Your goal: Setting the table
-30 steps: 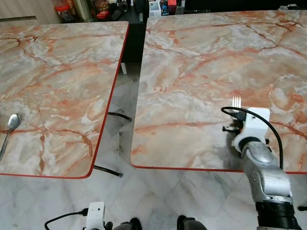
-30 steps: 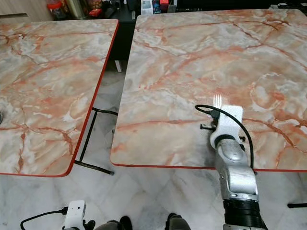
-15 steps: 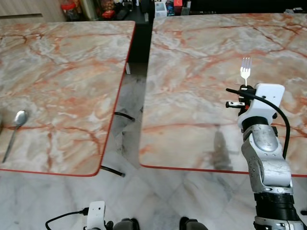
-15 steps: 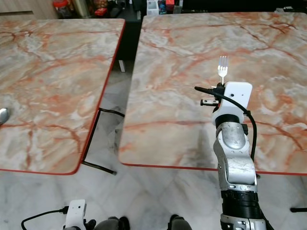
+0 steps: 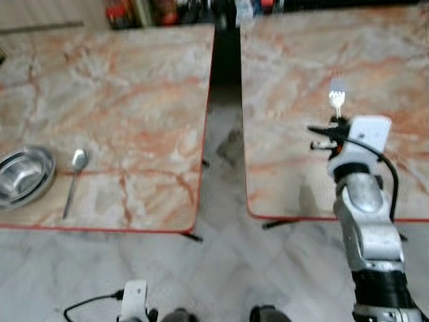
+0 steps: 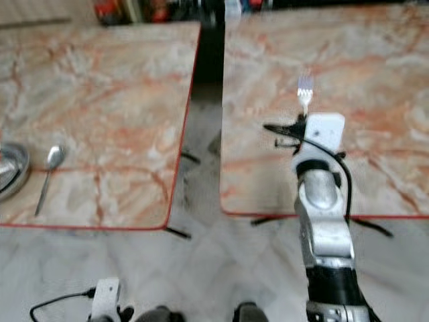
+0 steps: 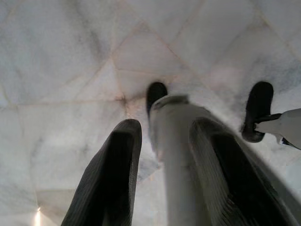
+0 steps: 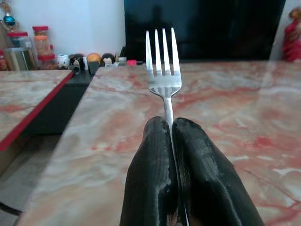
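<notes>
Two marble-patterned benches with red edging are seen from above, a dark gap of floor between them; the head views are somewhat blurred. The right gripper [image 8: 173, 141] is raised over the near part of the right-hand marble-patterned bench [image 5: 375, 80], and its two black fingers [image 8: 150, 174] are pressed together on the handle of a silver metal fork [image 8: 163, 70]. The fork is held about level with its four tines pointing away from the gripper, clear of the bench top. In the head views the fork's tines [image 5: 336, 97] are seen just beyond the white wrist housing of the silver right arm [image 5: 365, 221], from which a black cable loops.

On the left-hand marble-patterned bench [image 5: 134, 87], near its front edge, a silver metal spoon [image 5: 74, 178] lies flat with its bowl away from the robot, and a round shiny steel bowl [image 5: 23, 176] sits just beside it on the robot's left, apart from it.

The left gripper [image 7: 162, 155] hangs low over the pale marble-tiled floor [image 7: 61, 61]; its two black fingers [image 7: 115, 174] are spread apart with nothing gripped, and a pale leg of the robot is seen between them in the wrist view.

At the far end of the benches, jars with red lids [image 8: 28, 44] and small objects stand against a white wall, blurred in the head views but clear in the right wrist view
</notes>
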Tool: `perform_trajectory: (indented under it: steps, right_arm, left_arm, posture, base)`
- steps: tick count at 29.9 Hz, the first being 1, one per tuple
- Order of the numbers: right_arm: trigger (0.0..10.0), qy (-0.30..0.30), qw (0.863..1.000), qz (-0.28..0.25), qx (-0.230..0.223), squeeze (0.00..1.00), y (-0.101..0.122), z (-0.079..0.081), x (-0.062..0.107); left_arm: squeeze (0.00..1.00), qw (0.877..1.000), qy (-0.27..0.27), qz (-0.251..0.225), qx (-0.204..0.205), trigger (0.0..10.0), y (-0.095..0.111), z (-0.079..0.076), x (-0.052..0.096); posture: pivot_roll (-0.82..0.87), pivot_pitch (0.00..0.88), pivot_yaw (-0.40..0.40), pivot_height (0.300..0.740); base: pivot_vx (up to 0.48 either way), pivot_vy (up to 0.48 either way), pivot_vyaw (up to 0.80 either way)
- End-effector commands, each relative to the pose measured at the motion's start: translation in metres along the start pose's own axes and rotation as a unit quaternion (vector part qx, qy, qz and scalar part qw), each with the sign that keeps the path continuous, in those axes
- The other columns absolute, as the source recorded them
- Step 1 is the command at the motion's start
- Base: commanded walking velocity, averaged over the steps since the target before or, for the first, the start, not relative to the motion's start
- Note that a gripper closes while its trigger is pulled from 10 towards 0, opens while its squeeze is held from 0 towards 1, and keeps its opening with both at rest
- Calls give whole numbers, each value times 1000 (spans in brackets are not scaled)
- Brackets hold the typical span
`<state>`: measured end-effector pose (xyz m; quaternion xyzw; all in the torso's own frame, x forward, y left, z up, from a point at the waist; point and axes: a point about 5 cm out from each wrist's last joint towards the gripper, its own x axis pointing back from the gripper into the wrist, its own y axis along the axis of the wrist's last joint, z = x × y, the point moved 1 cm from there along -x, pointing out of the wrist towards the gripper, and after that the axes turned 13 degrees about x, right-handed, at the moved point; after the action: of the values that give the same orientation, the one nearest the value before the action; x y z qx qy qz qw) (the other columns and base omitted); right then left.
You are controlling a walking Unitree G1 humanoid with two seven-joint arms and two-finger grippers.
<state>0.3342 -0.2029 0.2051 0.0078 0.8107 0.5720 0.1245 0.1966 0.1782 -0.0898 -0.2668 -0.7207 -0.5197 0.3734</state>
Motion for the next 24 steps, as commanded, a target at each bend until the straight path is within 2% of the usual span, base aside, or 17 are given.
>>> perform_trajectory:
  steps: [1,24]
  right_arm:
    - [10000,15,1000,-13,-7,0,7,11,0]
    - [10000,33,999,-14,-10,0,6,19,-2]
  left_arm:
    - [0,999,21,26,2,10000,-15,15,4]
    - [0,999,25,25,2,10000,-18,15,4]
  posture:
    - [-78,179,65,740]
    - [-79,146,57,740]
  base:
    - [0,480,0]
    - [0,480,0]
